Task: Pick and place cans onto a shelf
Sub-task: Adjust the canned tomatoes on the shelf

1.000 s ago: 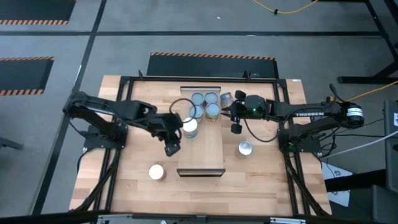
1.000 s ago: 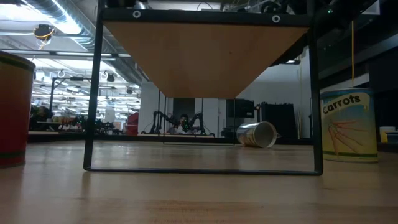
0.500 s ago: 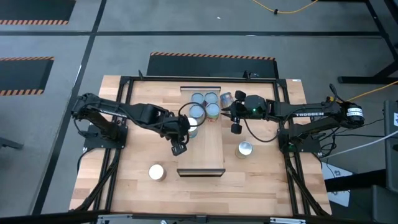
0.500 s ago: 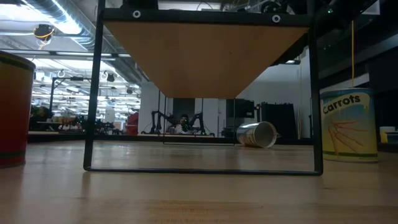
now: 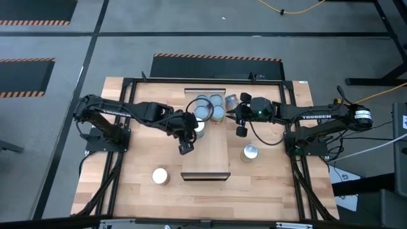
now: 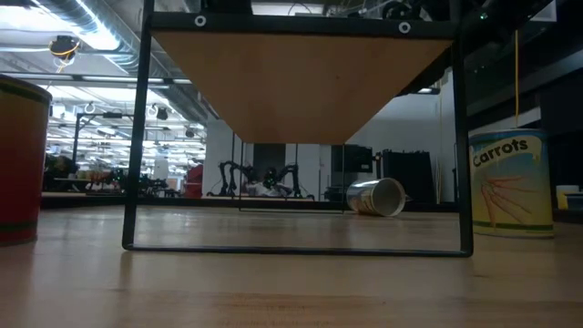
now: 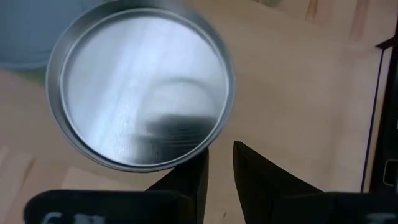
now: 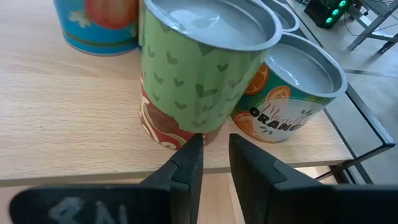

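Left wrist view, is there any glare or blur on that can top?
Left wrist view: the can top is soft and out of focus, with pale streaks of glare and a dark reflection; right wrist view: the green can is sharp.

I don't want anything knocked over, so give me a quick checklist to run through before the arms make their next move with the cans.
1. Left gripper empty: ok, fingers close together beside a can, nothing between.
2. Right gripper empty: ok, beside the green can.
3. Shelf has bare room: ok.
4. All cans shelved: not ok, white-topped can and silver-topped can stand on the table.
5. Tipped can reachable: cannot tell.
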`<state>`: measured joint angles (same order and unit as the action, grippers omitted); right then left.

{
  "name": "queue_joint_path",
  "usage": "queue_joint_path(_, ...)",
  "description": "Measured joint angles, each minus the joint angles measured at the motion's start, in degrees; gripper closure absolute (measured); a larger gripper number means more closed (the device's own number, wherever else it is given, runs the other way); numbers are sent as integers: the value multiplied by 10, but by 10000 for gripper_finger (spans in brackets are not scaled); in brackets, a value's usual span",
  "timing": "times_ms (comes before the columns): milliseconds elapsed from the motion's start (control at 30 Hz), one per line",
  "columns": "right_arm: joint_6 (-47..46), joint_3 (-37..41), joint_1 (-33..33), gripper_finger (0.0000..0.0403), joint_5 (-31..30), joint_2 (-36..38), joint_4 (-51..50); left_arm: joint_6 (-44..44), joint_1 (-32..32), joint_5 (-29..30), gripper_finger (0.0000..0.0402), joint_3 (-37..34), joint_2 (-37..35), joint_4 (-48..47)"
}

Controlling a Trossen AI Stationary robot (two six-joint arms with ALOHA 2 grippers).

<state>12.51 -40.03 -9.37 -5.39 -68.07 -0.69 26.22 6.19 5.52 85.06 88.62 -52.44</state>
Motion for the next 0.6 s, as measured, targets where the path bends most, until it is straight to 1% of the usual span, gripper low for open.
queue_joint_path(467,0,0,0,320,0,0,0,-15,-4,0,335,0,0,8)
queue_joint_path(600,0,0,0,320,0,0,0,-41,-4,2,335,0,0,27)
